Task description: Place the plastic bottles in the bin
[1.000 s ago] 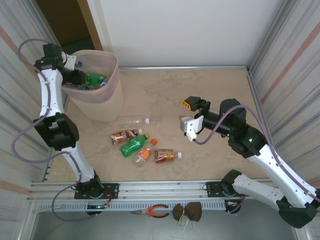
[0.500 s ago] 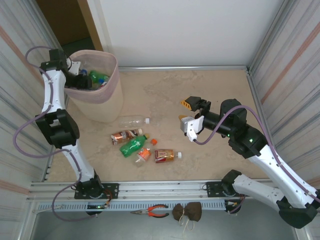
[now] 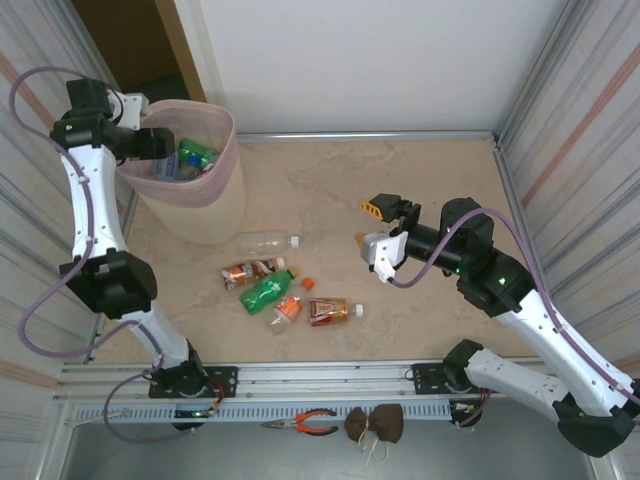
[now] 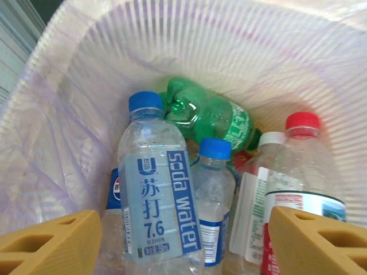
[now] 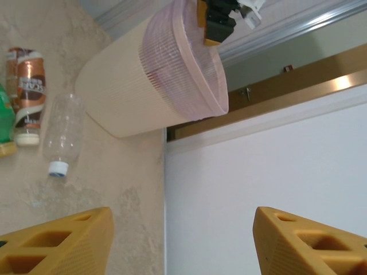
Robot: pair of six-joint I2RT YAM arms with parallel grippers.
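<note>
A beige marbled floor is closed in by a white back wall and ribbed metal side panels. The bin stands in the far left corner. Over its rim hangs the left gripper, released and holding nothing. Inside the bin, a soda water bottle rests on the pile beside a green bottle lying crosswise. Near the bin's foot lies a clear bottle, its long axis along the back wall and its white cap pointing away from the bin. Just beyond it lie a brown bottle and an amber bottle, caps also pointing away from the bin. The right gripper, well apart from the bin, is spread and empty.
</note>
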